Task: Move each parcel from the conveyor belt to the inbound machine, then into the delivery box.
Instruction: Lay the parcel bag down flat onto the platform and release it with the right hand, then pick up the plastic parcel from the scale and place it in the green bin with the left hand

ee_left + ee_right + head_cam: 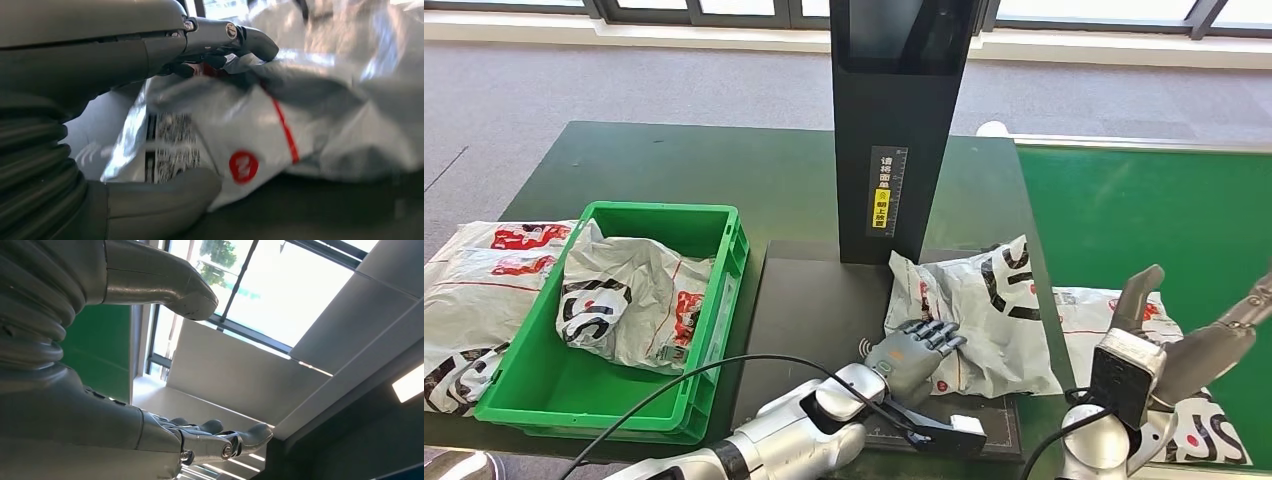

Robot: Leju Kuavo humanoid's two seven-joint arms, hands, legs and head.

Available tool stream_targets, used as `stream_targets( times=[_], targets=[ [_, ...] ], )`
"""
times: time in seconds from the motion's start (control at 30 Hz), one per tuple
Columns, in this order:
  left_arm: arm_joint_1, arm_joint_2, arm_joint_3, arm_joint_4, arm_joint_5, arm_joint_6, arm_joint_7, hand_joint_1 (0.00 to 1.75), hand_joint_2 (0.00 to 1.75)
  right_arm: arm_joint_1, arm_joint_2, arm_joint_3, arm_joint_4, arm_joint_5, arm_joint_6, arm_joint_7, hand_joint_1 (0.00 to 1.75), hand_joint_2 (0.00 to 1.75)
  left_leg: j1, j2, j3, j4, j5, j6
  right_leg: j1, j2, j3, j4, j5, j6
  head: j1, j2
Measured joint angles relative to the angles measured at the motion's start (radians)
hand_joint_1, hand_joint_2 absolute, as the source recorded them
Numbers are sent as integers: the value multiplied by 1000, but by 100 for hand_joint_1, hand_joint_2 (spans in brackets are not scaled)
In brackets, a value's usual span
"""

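Left hand (pixel 916 352) clamped on the grey parcel (pixel 989 310) lying on the scanner plate (pixel 819 300), right of the green crate (pixel 724 262). Right hand (pixel 1164 335) spread, holding nothing. Best lifted cleanly, then carried left over the crate rim.

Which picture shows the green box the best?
The head view: the whole green box sits left of the scanner platform, holding a parcel. The two wrist views look elsewhere, at a parcel and at the ceiling.

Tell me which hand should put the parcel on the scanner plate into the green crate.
Left. The left hand already grips that parcel, and the green crate sits on its side. The right hand is open, raised over the conveyor belt.
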Motion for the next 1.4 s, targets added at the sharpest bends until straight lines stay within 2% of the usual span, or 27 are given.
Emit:
stream_targets(
  times=[0.03,0.13,0.23,0.47,0.83,0.9,0.93,0.97,1.07,1.13,1.27,1.4],
  targets=[
    [-7,0,-16,8,11,-28,0,175,175,3,0,-2,-1,0,0,0,0,175,0,0,0,0,0,0,0,0,0,0,0,0,0,0],
    [-32,0,-53,29,53,-105,-24,175,175,5,1,-4,0,-1,0,0,0,175,0,0,1,0,0,0,0,0,2,0,0,0,0,0],
    [-50,0,-79,45,84,-143,-50,175,175,5,1,-4,3,-2,0,0,0,175,0,0,3,0,0,0,0,0,4,0,0,0,0,0],
    [-73,0,-113,55,107,-169,-59,175,175,13,1,-4,5,-17,0,-8,0,175,0,0,5,0,0,0,0,0,6,0,0,0,0,0],
    [-82,0,-139,62,107,-162,-48,175,175,34,1,-11,4,-24,0,-18,0,175,0,0,6,0,0,0,1,0,6,0,0,0,0,0],
    [-81,0,-141,64,93,-111,-31,175,175,38,2,-12,1,-25,0,-19,0,175,0,0,6,0,1,1,0,0,6,0,0,0,0,0],
    [-78,0,-142,65,77,-48,-11,175,175,43,4,-14,-5,-26,0,-20,0,175,0,0,6,0,1,1,0,0,6,0,0,0,0,0],
    [-74,1,-143,67,54,45,19,175,175,51,7,-15,-13,-26,0,-22,0,175,0,0,5,0,1,1,0,0,6,0,0,0,0,0],
    [-64,11,-114,66,-45,404,123,175,175,83,20,-22,-48,-29,0,-22,0,175,0,0,3,0,2,1,0,-1,4,0,1,1,0,0],
    [-54,30,-35,21,-159,552,150,175,175,95,28,-27,-66,-31,0,-20,0,175,0,0,2,0,2,1,0,0,3,0,1,1,0,0],
    [1,66,229,-141,-367,594,107,175,175,98,31,-31,-74,-35,0,-18,0,175,0,1,2,0,2,1,0,0,2,0,1,0,0,0],
    [34,88,422,-249,-399,595,82,175,175,97,31,-31,-74,-37,0,-18,0,175,0,0,1,-1,2,1,0,0,1,0,1,0,0,0]
  ],
)
